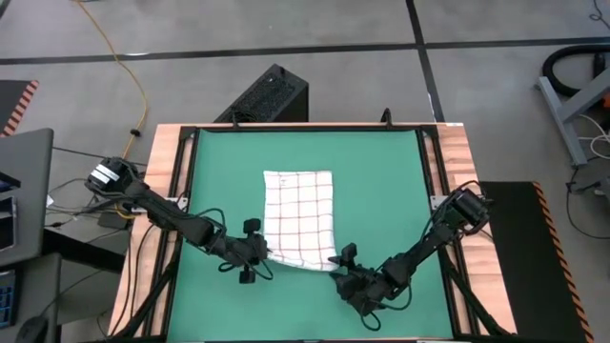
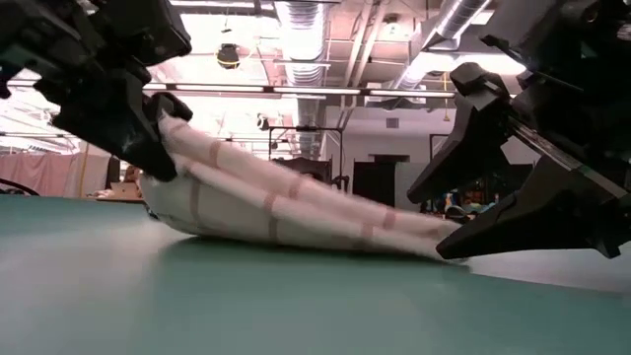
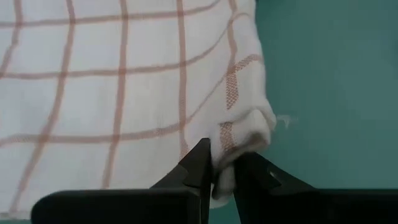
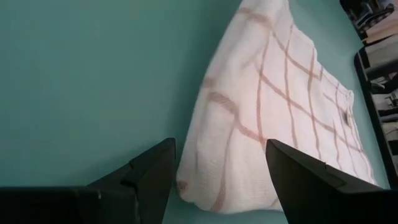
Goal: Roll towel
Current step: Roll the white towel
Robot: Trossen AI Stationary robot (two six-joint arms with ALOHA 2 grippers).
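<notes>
The white towel [image 1: 298, 219] with its thin red check grid lies on the green mat [image 1: 381, 171], near the mat's middle. My left gripper [image 1: 259, 253] is at the towel's near-left corner and is shut on it. In the low view that corner [image 2: 168, 118] is raised, and the towel [image 2: 296, 212] slopes down from it to the mat. My right gripper [image 1: 343, 265] is open and low at the near-right corner [image 4: 208, 186], which lies on the mat ahead of its two spread fingers. I cannot tell whether the fingers touch it. My left gripper pinches the towel's near-left corner [image 3: 239, 146] between its two fingers; the cloth is bunched there, so I cannot tell how many layers. The fingers come at it slanting down from the table's left. The corner is lifted off the mat; the rest of the towel lies on it.
The mat is framed by black rails [image 1: 426, 162] and wooden table borders [image 1: 162, 171]. A black box [image 1: 272, 95] stands on the floor beyond the far edge. Bare mat lies left, right and beyond the towel.
</notes>
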